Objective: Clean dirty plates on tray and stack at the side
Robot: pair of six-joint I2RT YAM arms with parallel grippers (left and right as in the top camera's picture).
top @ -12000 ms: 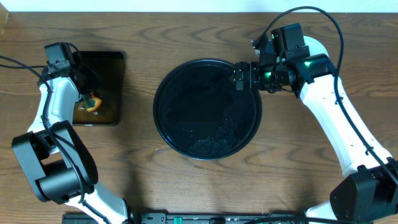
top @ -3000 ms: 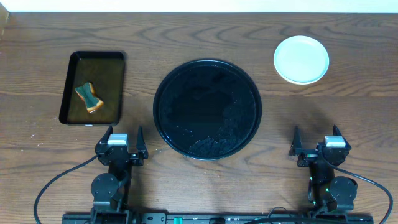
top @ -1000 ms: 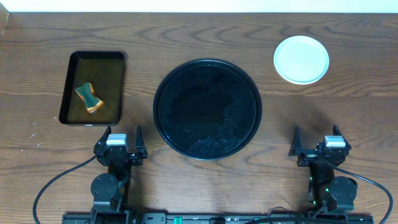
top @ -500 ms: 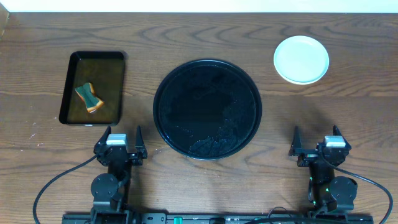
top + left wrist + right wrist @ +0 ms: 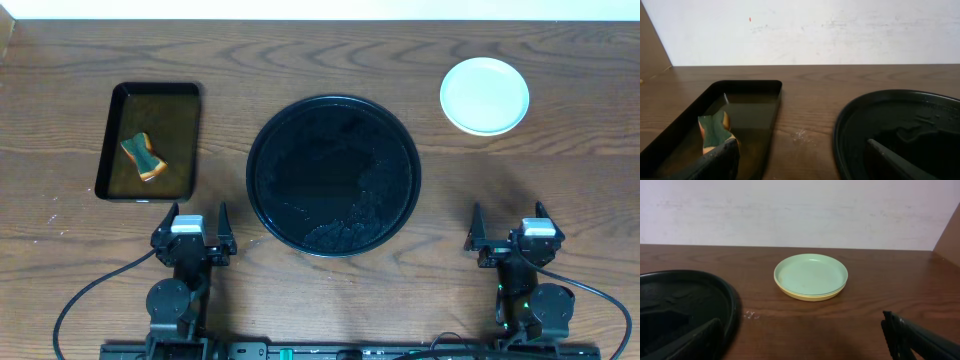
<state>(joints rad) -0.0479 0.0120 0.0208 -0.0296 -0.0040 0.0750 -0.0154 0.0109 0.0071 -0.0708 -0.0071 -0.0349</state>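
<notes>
Tabletop (image 5: 330, 50) layout, L to R. Rect. tray (image 5: 103, 140) w/ sponge (image 5: 144, 157) lies ahead-left of left gripper (image 5: 198, 212), fingers spread, nothing held. Round tray (image 5: 333, 176) sits ahead, btwn both grippers. Right gripper (image 5: 507, 212) also spread wide, nothing held. Plates (image 5: 484, 95) stacked well ahead of it, mint on yellow, apart from round tray.

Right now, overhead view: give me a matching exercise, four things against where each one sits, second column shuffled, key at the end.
Things:
1. plate stack
2. round black tray
3. rectangular tray
4. sponge

Places:
A. lying inside a tray
B. middle of the table
C. far right side of the table
D. directly on the table, left side

Pairs: 1-C, 2-B, 3-D, 4-A
</notes>
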